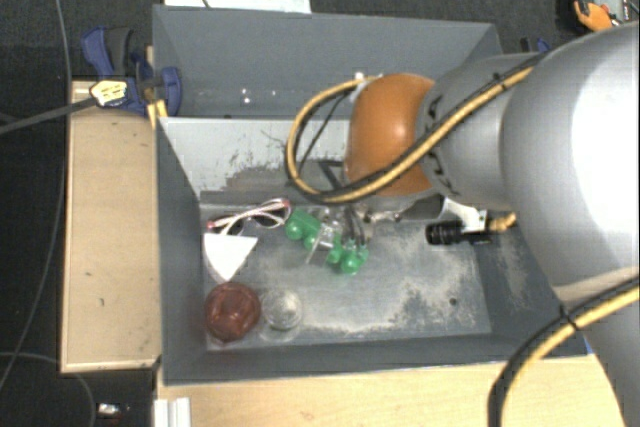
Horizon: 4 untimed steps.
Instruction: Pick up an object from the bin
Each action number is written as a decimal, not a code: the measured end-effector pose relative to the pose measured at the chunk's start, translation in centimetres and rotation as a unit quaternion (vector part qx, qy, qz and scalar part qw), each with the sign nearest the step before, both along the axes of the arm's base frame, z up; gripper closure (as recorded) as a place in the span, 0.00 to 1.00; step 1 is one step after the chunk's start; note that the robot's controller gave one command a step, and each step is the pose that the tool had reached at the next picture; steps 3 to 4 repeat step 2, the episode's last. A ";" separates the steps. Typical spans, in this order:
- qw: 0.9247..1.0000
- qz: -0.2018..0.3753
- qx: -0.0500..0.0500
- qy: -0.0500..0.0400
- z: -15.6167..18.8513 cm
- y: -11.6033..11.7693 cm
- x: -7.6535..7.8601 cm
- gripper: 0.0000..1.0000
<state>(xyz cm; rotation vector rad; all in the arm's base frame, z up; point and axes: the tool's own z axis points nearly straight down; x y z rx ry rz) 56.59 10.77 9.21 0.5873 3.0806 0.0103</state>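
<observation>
In the grey bin (185, 215), a dark red ball (232, 311) and a small clear piece (283, 309) lay in the near left corner. Farther in, mid-floor, the pincer (355, 231) was down at a green-and-clear toy (300, 228). I could not tell whether it was clenched.

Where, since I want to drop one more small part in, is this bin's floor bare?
Barest is the front right of the bin floor, bordered by the green pieces, the clear round thing and the black-and-white item. Crowded: the left side, with the white triangle and dark red ball, and the centre under the gripper.
</observation>
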 end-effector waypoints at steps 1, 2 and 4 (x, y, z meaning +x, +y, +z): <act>1.000 0.001 0.000 0.000 2.6 0.0 0.0 1.00; 1.000 0.002 -0.001 0.003 6.6 -0.1 -0.1 1.00; 1.000 0.002 -0.001 0.003 6.6 -0.1 -0.1 1.00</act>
